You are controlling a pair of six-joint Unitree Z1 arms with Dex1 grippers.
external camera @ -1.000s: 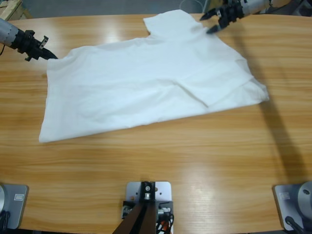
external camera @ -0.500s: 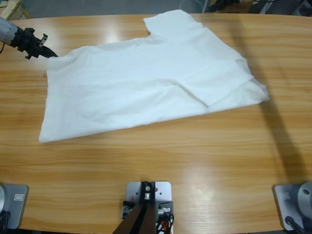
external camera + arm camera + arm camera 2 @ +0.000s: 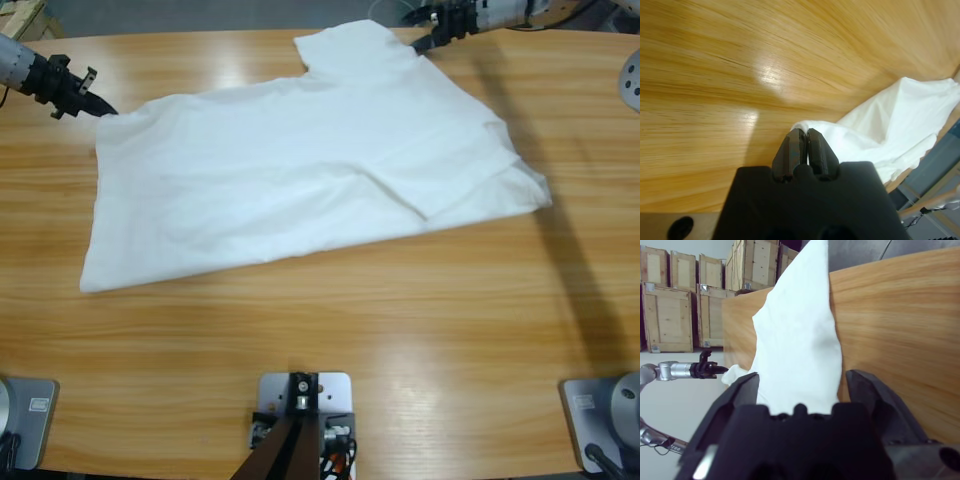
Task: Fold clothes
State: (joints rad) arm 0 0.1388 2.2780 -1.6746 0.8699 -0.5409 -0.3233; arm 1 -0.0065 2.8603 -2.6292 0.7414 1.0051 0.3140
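A plain white short-sleeved cotton T-shirt lies spread across the far half of a long wooden table with a warm orange grain. The shirt runs at a slant: its straight hem edge sits toward the left, one sleeve points to the far edge of the table near the middle, and a folded-over flap rests on its right part, ending in a corner near the right side.

The left gripper comes in from the far left corner, its tips at the shirt's far left corner. In the left wrist view its two black jaws are pressed together with a pinch of white cloth caught between them, the rest of the shirt trailing off toward the table's edge.

The right gripper reaches in from the far right, just beside the sleeve at the far edge. In the right wrist view its jaws stand wide apart with the white cloth lying between them, not clamped.

The whole near half of the table is bare wood, as is a strip along the right side. Wooden crates stand in the room beyond.
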